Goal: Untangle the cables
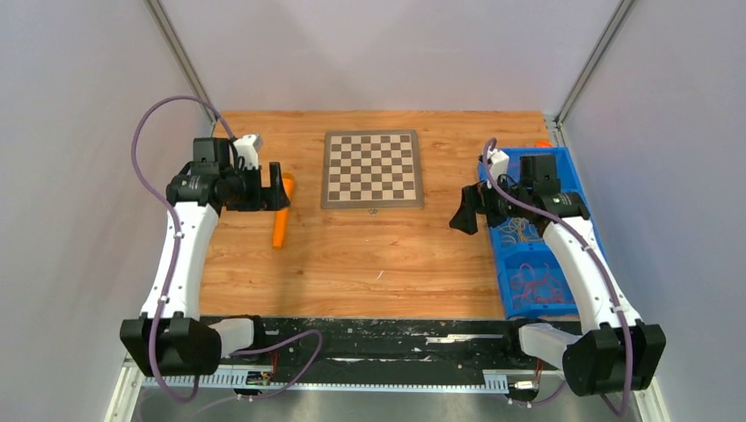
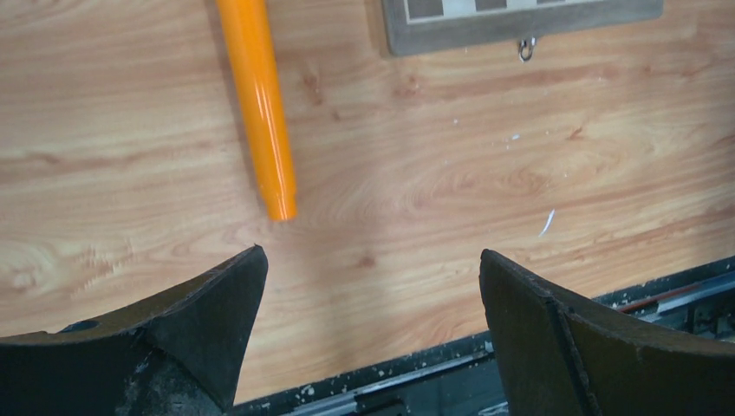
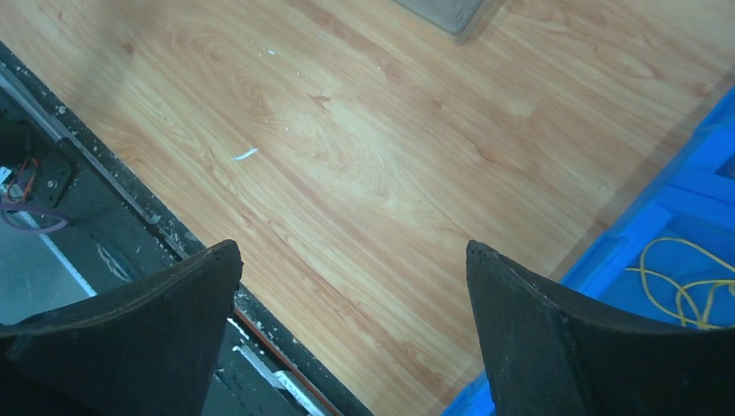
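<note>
Hovering above the wooden surface (image 1: 369,255), the left hand (image 2: 371,260) has its jaws spread wide and empty, near the end of an orange cylinder (image 2: 260,113). The right hand (image 3: 351,251) is equally spread, holding nothing, beside the blue bin (image 1: 503,272). Inside that bin lie the yellow cables (image 1: 525,231), in the farther part, and the reddish-orange cables (image 1: 537,286), in the nearer part.

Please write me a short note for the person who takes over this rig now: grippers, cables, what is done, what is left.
Left gripper: open, empty, over the table near the orange cylinder.
Right gripper: open, empty, over the table beside the blue bin.
Yellow cables and reddish cables lie looped in the bin, untouched.
Done: nothing. Left: lift them out, untangle all.
</note>
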{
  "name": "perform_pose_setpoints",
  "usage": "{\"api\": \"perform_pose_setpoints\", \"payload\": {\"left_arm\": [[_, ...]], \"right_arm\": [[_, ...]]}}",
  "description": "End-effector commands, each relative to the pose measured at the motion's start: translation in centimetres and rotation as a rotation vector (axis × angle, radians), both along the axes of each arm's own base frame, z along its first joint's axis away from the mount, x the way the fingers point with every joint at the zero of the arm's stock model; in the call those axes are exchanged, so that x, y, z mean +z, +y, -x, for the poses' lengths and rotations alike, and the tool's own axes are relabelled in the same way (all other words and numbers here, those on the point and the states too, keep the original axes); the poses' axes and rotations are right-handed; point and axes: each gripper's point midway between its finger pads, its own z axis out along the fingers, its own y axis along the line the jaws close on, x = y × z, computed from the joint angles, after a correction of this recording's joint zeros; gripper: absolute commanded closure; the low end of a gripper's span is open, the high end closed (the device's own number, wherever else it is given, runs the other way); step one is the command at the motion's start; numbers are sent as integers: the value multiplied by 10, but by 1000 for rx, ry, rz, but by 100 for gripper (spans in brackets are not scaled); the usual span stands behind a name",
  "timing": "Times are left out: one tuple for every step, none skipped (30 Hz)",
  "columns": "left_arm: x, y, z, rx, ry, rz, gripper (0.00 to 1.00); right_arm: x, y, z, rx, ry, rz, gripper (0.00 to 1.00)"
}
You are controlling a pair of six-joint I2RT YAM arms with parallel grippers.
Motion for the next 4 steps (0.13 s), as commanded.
{"api": "perform_pose_setpoints", "payload": {"left_arm": [[1, 3, 11, 18, -34, -17, 0], [3, 4, 12, 20, -38, -19, 0], [5, 6, 11, 24, -45, -31, 0], [7, 7, 10, 23, -46, -35, 0]], "right_arm": [[23, -3, -12, -10, -155, 15, 0], [25, -3, -13, -10, -158, 13, 0], [28, -2, -13, -8, -161, 7, 0], [31, 0, -13, -3, -165, 0, 0]]}}
